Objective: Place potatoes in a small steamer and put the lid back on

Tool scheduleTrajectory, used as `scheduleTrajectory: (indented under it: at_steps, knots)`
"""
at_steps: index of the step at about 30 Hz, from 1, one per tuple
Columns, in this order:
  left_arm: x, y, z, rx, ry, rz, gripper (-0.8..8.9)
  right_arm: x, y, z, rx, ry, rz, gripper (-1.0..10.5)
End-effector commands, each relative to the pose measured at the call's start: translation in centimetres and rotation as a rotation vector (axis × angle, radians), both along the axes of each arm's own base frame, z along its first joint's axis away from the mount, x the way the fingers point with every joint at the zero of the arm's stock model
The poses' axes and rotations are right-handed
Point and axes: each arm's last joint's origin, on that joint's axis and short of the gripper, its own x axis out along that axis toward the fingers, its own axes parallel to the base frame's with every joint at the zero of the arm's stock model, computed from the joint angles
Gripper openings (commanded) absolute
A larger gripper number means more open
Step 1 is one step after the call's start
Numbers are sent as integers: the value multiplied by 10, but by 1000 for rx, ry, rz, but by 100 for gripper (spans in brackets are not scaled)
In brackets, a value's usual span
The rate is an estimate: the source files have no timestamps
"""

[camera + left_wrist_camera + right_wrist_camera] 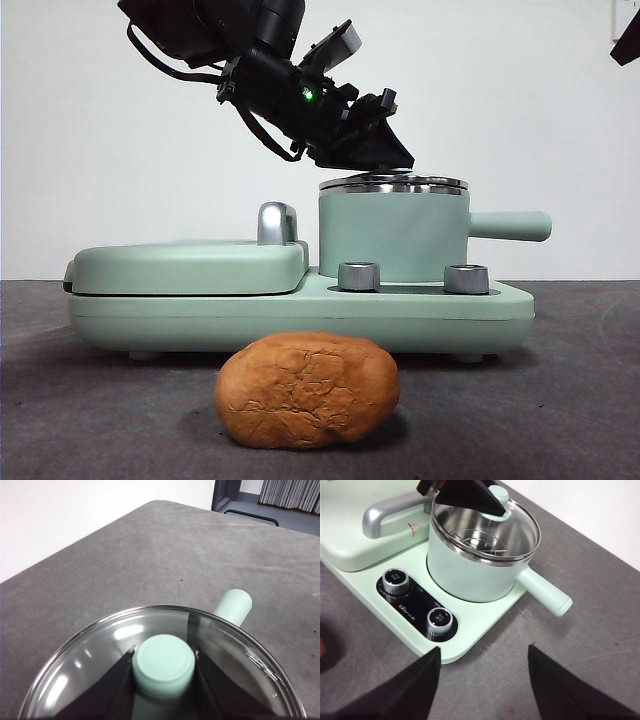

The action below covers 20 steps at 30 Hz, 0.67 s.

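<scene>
I see a staged test room, like a robot lab, not a real kitchen. The desk [150, 555] has a plain grey felt-like cover, and behind it stands a bare white wall [560, 120] with no cupboards or tiles. The only kitchen thing is one mint-green cooking appliance [485, 625] with two knobs, standing on the desk behind a bread roll. Past the far desk corner, my left wrist camera shows a dark doorway frame [227, 492], grey floor and what looks like a curtain [287, 492].
</scene>
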Motion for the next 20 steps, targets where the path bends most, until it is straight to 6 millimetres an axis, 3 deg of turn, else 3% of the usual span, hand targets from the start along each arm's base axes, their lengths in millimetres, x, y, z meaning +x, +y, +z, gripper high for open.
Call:
scheduleTrajectory:
  at_steps: [1,11,20]
  knots:
    - [1,-4,5,-8,-17,1,6,0,1,7,19,-19,-4,277]
    - [-13,6,45,-57,-92,1,6,0,1,7,20,-19,-3,277]
    - [-44,29,97,-61,-93,9,6,0,1,7,20,-19,-3,277]
